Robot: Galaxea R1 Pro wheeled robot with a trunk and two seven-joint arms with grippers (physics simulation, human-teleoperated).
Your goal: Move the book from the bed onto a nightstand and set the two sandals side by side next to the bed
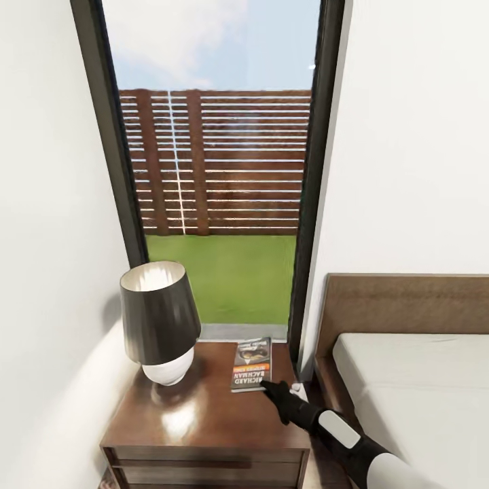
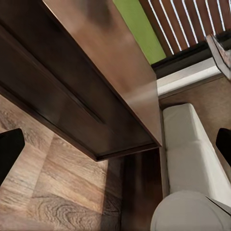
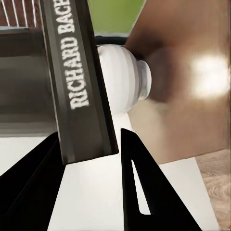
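Note:
The book (image 1: 251,363), dark grey with white and orange lettering, is held in the air above the back right part of the nightstand (image 1: 204,421). My right gripper (image 1: 266,385) reaches in from the bed side to the book's near edge. In the right wrist view, the end of the book (image 3: 79,82) sits between the two black fingers (image 3: 132,178) of the right gripper (image 3: 90,134), which are shut on it. My left gripper (image 2: 115,144) hangs low beside the nightstand (image 2: 96,72) with its fingers wide apart. The sandals are out of view.
A black-shaded lamp (image 1: 159,319) with a round white base (image 3: 122,77) stands on the nightstand's left half. The bed (image 1: 421,380) with its brown headboard is on the right. A tall black-framed window (image 1: 217,170) rises behind, and a white wall is close on the left.

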